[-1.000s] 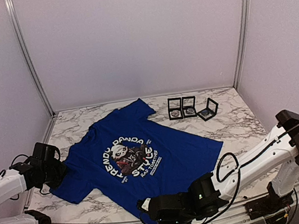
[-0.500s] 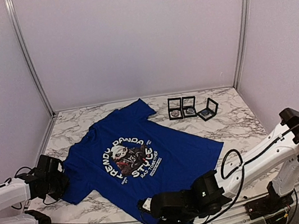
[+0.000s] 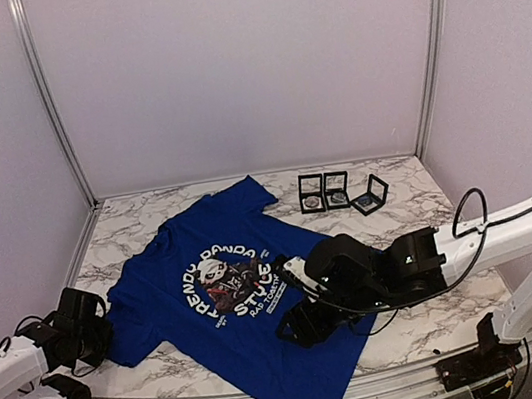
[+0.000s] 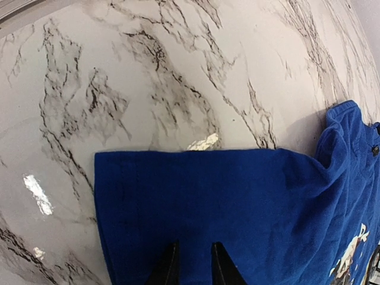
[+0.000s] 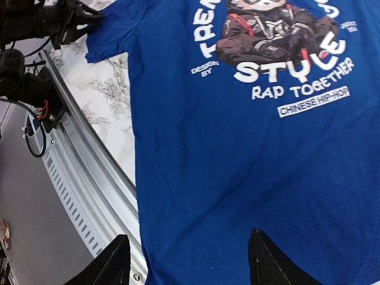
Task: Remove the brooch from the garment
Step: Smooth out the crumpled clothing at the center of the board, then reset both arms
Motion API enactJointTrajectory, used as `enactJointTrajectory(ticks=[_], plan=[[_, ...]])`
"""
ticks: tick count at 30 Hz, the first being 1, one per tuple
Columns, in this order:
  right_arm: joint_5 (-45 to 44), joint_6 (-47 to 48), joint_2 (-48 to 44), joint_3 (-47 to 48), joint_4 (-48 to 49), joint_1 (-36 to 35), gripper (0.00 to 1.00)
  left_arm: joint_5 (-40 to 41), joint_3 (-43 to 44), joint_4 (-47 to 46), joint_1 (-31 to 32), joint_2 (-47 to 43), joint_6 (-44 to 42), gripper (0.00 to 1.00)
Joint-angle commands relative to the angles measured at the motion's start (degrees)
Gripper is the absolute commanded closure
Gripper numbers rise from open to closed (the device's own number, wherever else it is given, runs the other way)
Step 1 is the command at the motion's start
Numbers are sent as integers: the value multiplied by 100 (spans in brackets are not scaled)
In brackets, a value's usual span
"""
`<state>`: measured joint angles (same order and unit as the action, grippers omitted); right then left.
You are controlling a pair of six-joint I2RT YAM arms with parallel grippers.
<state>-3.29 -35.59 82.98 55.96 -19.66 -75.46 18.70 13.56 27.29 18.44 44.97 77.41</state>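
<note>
The T-shirt (image 3: 156, 303) lies flat on the marble table (image 3: 419, 206). Its long axis runs diagonally, with the collar toward the table's far left and the hem toward its near right. At the table's left edge, the left gripper (image 4: 193, 255) sits on a sleeve (image 4: 208, 196), its jaws a narrow gap apart; I cannot tell whether they pinch the cloth. The right gripper (image 5: 189, 237) hovers wide open and holds nothing, above the shirt toward the table's near right.

The T-shirt (image 3: 230, 357) is soft, matt blue cloth, with a flat white print on its chest. The table (image 4: 119, 89) under it looks like polished marble, smooth and glossy, with bright glints. Just past the T-shirt's hem runs a dull grey, slotted metal rail (image 5: 77, 196). To the right of the T-shirt's far sleeve, small boxes (image 3: 336, 190) have black, plastic-looking frames.
</note>
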Motion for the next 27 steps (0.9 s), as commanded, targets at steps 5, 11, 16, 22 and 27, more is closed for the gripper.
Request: enactJointTrajectory(ticks=[5, 11, 16, 22, 27], plan=[[206, -50, -958, -578, 341, 1149, 25, 423, 283, 1141, -24, -446, 33, 78], [265, 170, -1354, -659, 517, 1892, 11, 367, 1187, 1029, -24, -411, -1260, 70], [263, 357, -1408, -648, 926, 2397, 2, 116, 2395, 430, 161, 482, -2883, 51], [37, 348, -1192, -586, 1456, 3018, 2, 214, 3632, -441, 1020, 1674, -4132, 25], [-527, 222, -1048, -604, 1997, 3217, 2, -262, 4277, -1305, 1205, 2472, -4869, 4]])
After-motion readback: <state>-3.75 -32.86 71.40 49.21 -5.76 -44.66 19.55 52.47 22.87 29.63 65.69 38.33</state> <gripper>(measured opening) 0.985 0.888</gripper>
